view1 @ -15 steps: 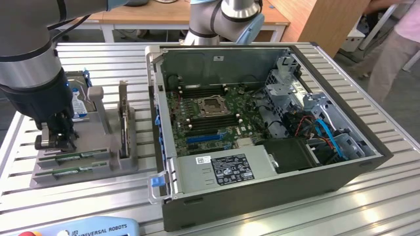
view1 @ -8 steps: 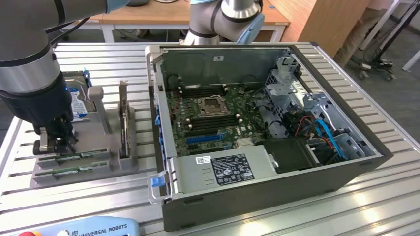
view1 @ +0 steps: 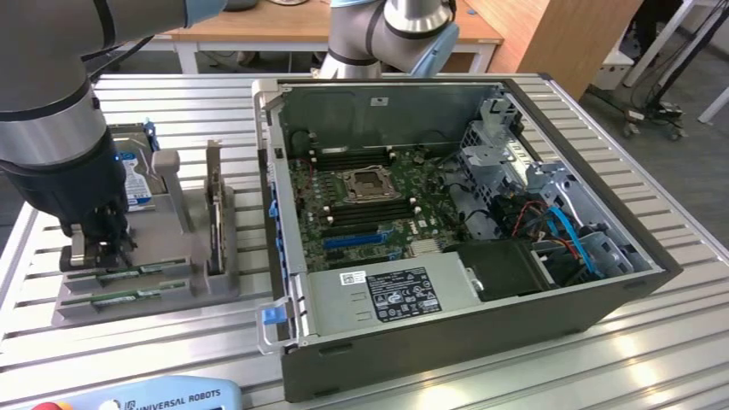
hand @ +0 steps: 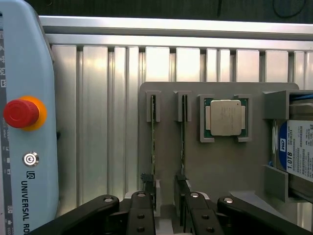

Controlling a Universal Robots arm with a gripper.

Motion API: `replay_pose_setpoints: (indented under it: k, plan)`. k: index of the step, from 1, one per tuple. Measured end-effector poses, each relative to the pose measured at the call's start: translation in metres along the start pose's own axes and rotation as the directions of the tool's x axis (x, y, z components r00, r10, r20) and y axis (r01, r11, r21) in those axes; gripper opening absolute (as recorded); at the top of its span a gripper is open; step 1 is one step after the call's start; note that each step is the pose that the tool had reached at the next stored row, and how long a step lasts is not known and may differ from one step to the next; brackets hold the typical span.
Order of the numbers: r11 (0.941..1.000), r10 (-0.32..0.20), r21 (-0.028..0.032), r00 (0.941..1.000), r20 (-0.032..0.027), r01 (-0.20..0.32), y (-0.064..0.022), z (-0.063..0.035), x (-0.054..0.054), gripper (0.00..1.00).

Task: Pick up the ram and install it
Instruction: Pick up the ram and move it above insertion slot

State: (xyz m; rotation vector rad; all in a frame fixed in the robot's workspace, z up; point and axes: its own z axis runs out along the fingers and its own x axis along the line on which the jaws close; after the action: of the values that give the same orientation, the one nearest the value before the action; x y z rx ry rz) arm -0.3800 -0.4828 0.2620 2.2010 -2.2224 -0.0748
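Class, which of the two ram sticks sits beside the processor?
The inner ram stick, directly beside the processor; the outer ram stick lies nearer the teach pendant.

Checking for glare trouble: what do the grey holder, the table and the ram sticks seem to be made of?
The grey holder is probably plastic with a matte finish: even grey, no glints. The table looks like aluminium, brushed and shiny, with grooved slats and bright reflections. The ram sticks look like green circuit board, going by their colour. They stand edge-on, so their finish is hard to judge.
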Motion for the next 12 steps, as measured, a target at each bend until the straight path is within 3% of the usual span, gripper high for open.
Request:
replay_pose_setpoints:
  k: [12]
  plan:
    - [1.0,0.0,0.0006,1.0,-0.0001,0.0,-0.0006,0.0147,0.0,0.31]
